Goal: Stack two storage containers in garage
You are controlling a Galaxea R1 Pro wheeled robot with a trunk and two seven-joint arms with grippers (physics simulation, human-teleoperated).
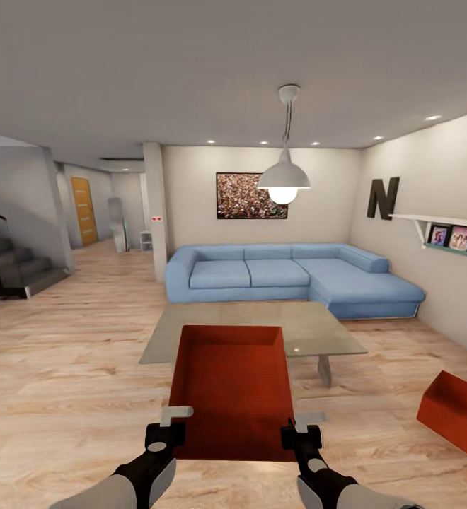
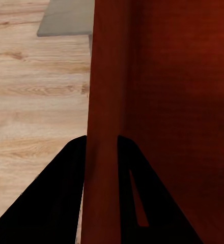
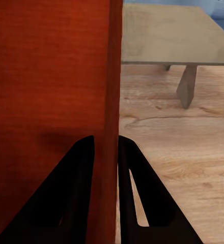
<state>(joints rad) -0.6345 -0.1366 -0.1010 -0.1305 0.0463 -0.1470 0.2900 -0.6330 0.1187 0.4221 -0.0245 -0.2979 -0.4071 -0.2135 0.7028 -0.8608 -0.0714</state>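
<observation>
One red-orange open-top storage container [image 1: 232,385] hangs in front of me above the living room's light wood floor, held between both arms. My left gripper [image 1: 171,428] is shut on its left wall [image 2: 104,101], one finger inside and one outside. On the opposite wall [image 3: 113,76] my right gripper [image 1: 298,430] is shut the same way. The second storage container [image 1: 454,413] rests tilted on the wood floor at the right edge of the head view.
A glass coffee table [image 1: 311,332] stands just beyond the held container, with a blue sectional sofa [image 1: 290,274] behind it. A white pendant lamp [image 1: 284,180] hangs overhead. Stairs [image 1: 10,265] rise at the left beside a hallway with an orange door [image 1: 83,211].
</observation>
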